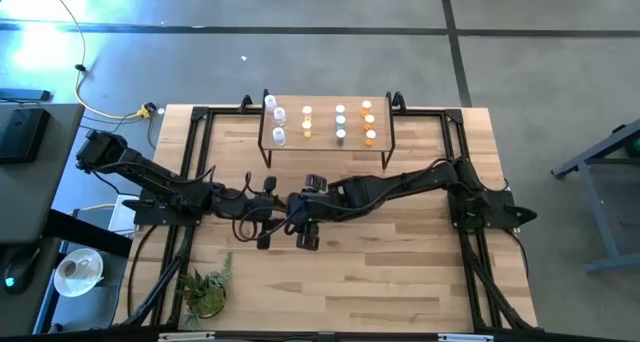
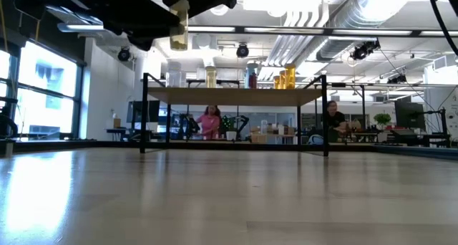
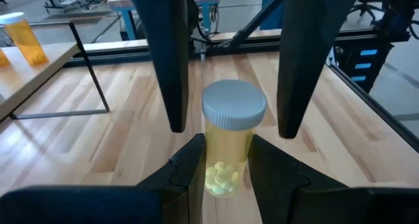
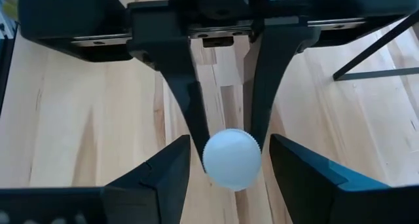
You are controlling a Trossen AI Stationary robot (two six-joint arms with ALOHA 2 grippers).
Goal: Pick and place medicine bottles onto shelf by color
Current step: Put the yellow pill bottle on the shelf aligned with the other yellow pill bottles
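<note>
– Above the middle of the bench [image 1: 400,272], I have the pale yellow bottle [image 3: 230,139] clamped upright in the left hand [image 3: 226,155], lifted clear of the wood. The right hand [image 4: 230,145] is half open, one finger on each side of the white cap and neither touching it.

– So a handover. What worries you?

– Timing, mostly. If I release the left before the right has really closed, the bottle drops and rolls. The two hands are also packed tightly together here, so a slightly skewed close could knock finger against finger.

– And the grip itself?

– My guess is the right would take it by the cap. That is smooth and round, so an off-centre pinch could tip the bottle or squirt it out.

– Where is it headed?

– To the shelf [image 1: 322,122] at the far side, well apart from here, beside the other pale yellow ones [image 1: 306,122]. The rows there stand close together. Coming in low or wide could topple a neighbour, or land it in the wrong colour.
</note>
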